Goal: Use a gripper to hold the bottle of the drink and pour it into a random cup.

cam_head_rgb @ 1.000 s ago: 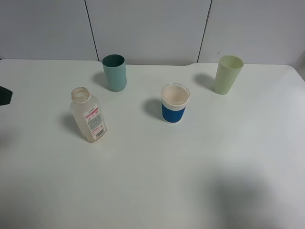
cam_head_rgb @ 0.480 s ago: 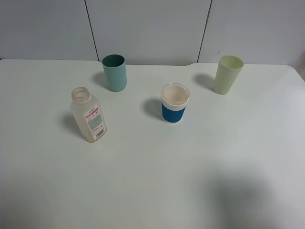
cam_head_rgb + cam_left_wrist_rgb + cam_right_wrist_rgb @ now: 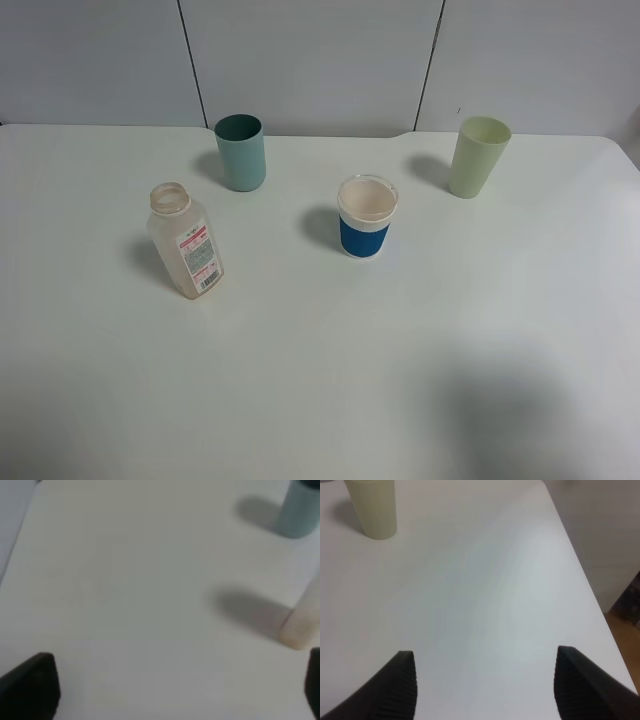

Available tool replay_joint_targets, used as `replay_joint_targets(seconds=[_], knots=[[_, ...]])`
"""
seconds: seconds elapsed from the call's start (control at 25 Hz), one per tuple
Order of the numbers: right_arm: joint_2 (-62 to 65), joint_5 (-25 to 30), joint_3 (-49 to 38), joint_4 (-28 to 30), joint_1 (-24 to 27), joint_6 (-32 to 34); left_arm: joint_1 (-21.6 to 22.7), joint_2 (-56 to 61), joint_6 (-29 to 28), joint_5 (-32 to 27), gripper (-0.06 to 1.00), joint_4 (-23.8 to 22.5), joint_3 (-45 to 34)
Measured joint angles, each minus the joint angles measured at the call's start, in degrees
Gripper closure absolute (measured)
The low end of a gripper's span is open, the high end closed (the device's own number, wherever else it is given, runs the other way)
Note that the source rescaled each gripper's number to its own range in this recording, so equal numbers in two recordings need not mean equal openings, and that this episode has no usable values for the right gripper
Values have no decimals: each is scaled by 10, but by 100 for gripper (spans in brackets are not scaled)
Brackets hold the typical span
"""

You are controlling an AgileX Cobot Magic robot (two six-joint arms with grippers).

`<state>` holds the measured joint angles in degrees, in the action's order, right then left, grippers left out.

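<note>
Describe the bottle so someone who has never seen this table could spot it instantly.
On the white table, look to the left side, in front of the teal cup. The bottle is a clear, squarish plastic one with a wide open neck. It alone carries a white label printed in red; the other three items are cups.

four upright things are spread over the far half of the desk, well apart from one another: the bottle at the left, the teal cup behind it, a white cup with a blue band in the middle and a pale green cup at the far right. wide gaps are left between them. the bottle's neck is uncovered from above. the near half of the desk is seen bare.
</note>
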<state>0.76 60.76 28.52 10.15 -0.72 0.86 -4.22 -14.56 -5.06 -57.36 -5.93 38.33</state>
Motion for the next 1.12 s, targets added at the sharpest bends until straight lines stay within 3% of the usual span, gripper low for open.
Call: replay_joint_targets(seconds=[0.36, 1.0, 1.12], knots=[[0, 0, 0, 0, 0, 0, 2, 98, 1, -3, -5, 25, -77], [0, 0, 0, 0, 0, 0, 3, 118, 2, -27, -5, 27, -93], [0, 0, 0, 0, 0, 0, 34, 118, 2, -27, -5, 27, -93]])
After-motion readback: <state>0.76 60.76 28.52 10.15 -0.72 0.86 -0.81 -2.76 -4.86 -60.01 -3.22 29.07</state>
